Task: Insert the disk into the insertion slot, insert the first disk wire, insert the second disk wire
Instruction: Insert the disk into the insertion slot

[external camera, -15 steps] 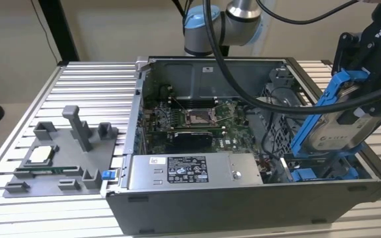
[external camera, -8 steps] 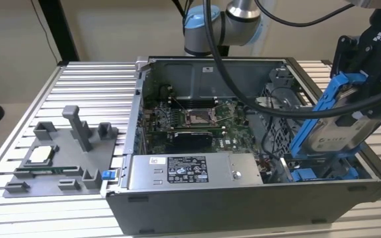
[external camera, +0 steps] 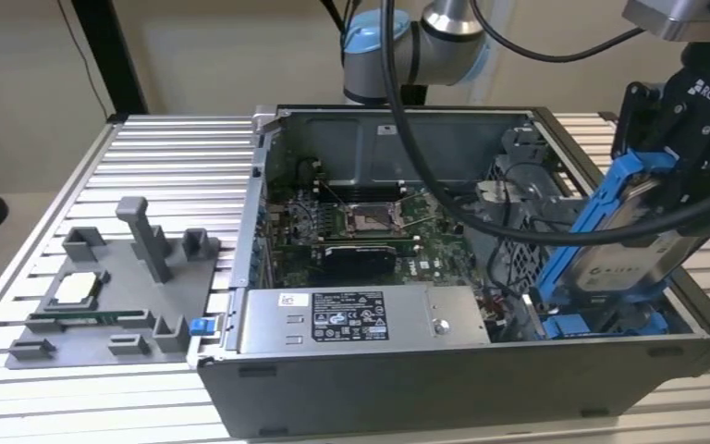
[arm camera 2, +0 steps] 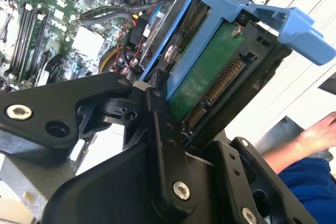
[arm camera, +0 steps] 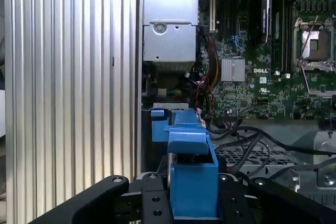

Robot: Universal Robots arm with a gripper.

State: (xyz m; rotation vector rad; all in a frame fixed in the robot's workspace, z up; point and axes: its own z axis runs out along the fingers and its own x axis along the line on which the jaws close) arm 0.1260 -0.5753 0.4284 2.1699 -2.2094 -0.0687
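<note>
At the right of the exterior view, the gripper [external camera: 661, 178] has its 2 fingers [arm camera: 152, 205] clamped on the disk [external camera: 620, 264]. The disk hangs tilted, its lower end at the blue clips of the insertion slot [external camera: 577, 326], inside the open computer case [external camera: 454, 393] on the counter [external camera: 170, 148].

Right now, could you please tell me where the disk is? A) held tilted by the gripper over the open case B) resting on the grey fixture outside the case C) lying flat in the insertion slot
A: the gripper clamps the disk tilted over the case.
</note>
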